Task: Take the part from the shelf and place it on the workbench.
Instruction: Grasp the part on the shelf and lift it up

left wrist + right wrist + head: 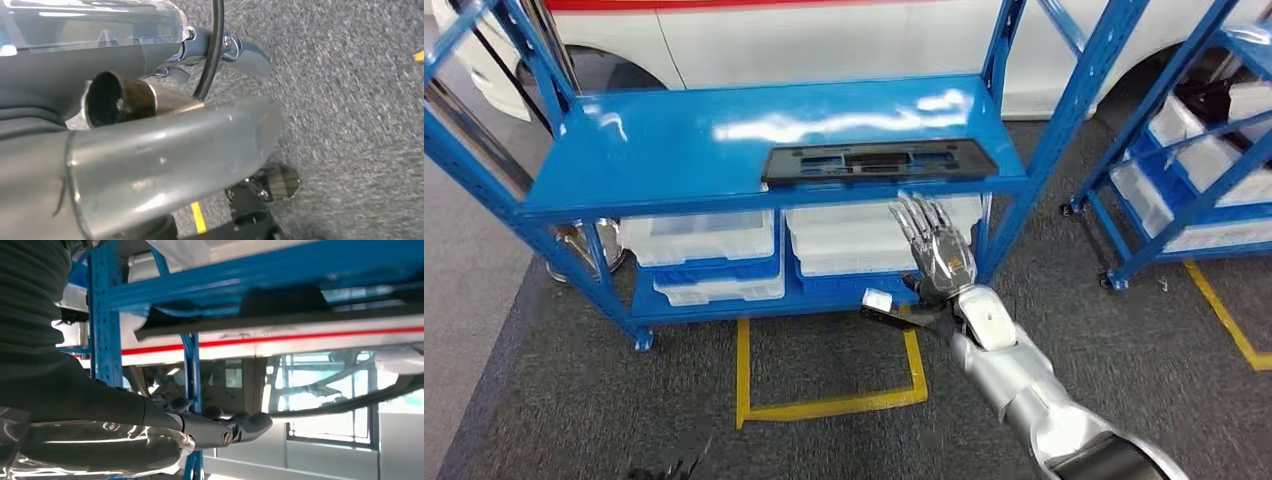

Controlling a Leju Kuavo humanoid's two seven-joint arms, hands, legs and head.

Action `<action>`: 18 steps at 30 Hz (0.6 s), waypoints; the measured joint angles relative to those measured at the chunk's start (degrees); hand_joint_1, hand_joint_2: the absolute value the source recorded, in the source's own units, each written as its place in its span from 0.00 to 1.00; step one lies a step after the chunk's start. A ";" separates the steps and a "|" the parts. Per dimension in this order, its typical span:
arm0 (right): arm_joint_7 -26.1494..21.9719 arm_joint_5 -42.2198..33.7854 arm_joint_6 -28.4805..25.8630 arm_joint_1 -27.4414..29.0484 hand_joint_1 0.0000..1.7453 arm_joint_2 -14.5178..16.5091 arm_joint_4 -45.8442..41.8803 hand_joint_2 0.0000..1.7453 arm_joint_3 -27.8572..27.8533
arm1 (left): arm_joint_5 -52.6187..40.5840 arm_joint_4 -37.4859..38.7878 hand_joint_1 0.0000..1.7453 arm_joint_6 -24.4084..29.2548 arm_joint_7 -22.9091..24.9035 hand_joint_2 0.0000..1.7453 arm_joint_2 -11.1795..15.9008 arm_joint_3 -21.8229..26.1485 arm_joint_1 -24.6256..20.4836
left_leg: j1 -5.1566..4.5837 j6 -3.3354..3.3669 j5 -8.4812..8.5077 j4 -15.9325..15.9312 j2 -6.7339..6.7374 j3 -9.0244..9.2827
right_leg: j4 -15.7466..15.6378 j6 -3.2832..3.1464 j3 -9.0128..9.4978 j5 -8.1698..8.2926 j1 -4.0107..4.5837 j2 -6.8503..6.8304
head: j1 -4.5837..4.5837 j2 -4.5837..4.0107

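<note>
A: Where is the part seen?
B: A long flat black plastic part [879,161] is laid at the front edge of the blue metal shelf [674,140], untouched.
A: Right hand [934,250]?
B: Raised just below that edge, fingers spread wide, nothing held. Left hand cannot be told.

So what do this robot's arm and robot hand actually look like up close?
The right arm is shiny silver with rounded segments and a white block near the wrist. Its robot hand is metallic grey with slim, segmented fingers. From the wrist cameras you see a grey ribbed cover, glossy silver shells and a black cable running along the left hand's side.
</note>
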 joint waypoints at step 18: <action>0.03 -0.29 -0.02 -0.02 0.00 0.08 0.19 1.00 0.62 | -0.12 0.02 0.00 0.11 0.10 0.00 0.07 -0.02 0.14 | -1.46 2.10 5.30 3.31 -0.02 -7.19 | -0.57 -3.05 3.09 -2.58 1.41 0.59 | 0.00 0.00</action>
